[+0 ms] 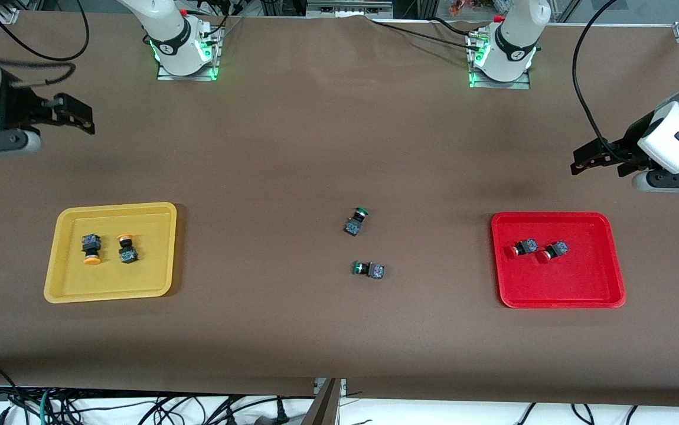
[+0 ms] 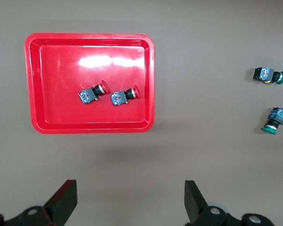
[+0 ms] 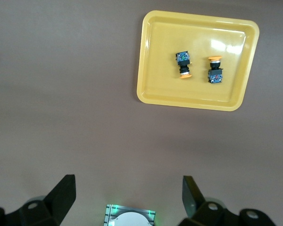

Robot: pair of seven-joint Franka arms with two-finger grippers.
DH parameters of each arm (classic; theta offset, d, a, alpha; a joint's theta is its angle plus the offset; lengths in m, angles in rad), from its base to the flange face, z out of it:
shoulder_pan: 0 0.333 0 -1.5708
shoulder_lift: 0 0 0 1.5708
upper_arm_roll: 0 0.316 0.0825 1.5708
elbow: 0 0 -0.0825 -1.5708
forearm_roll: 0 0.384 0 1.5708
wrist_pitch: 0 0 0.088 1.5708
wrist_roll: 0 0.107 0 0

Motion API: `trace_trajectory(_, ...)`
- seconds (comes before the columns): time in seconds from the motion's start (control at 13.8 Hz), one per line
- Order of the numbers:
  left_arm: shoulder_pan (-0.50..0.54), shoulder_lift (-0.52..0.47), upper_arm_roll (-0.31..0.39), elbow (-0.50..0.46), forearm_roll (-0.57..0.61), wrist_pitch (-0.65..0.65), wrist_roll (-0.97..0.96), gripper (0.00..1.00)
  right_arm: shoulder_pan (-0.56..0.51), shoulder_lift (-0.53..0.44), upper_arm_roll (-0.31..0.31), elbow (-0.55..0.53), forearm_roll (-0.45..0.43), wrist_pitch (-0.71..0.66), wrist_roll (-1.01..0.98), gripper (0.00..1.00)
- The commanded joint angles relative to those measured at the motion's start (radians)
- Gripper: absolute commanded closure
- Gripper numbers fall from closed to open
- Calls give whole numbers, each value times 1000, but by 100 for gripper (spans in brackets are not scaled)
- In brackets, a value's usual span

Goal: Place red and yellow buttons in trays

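The yellow tray [image 1: 109, 283] lies toward the right arm's end of the table. Two yellow buttons [image 1: 91, 248] [image 1: 127, 248] lie on their sides in it, also seen in the right wrist view [image 3: 183, 64] [image 3: 215, 70] in the yellow tray [image 3: 165, 47]. The red tray [image 1: 558, 286] lies toward the left arm's end and holds two red buttons [image 1: 521, 248] [image 1: 553, 251]. The left wrist view shows those red buttons [image 2: 92, 93] [image 2: 124, 95] in the red tray [image 2: 61, 61]. My left gripper [image 1: 578, 162] [image 2: 130, 188] hangs open and empty over bare table at the left arm's end. At the right arm's end my right gripper [image 1: 82, 115] [image 3: 127, 186] is also open and empty, over bare table.
Two green-capped switches [image 1: 356, 221] [image 1: 369, 270] lie on the brown table midway between the trays, also in the left wrist view [image 2: 270, 75] [image 2: 275, 120]. The arm bases [image 1: 186, 53] [image 1: 502, 59] stand along the table's robot side. The right arm's base [image 3: 129, 217] shows under the right gripper.
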Motion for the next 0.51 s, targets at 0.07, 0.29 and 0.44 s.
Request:
trace_trajectory(0.07, -3, 17, 0, 37, 8, -25, -7, 0, -50, -89, 18, -101, -8, -8, 8, 0)
trace_trajectory(0.29, -3, 17, 0, 37, 8, -25, -7, 0, -98, -95, 38, -112, -5, -11, 11, 0)
trace_trajectory(0.44, -3, 17, 0, 37, 8, -25, -7, 0, -93, -68, 36, -99, -8, -13, 11, 0)
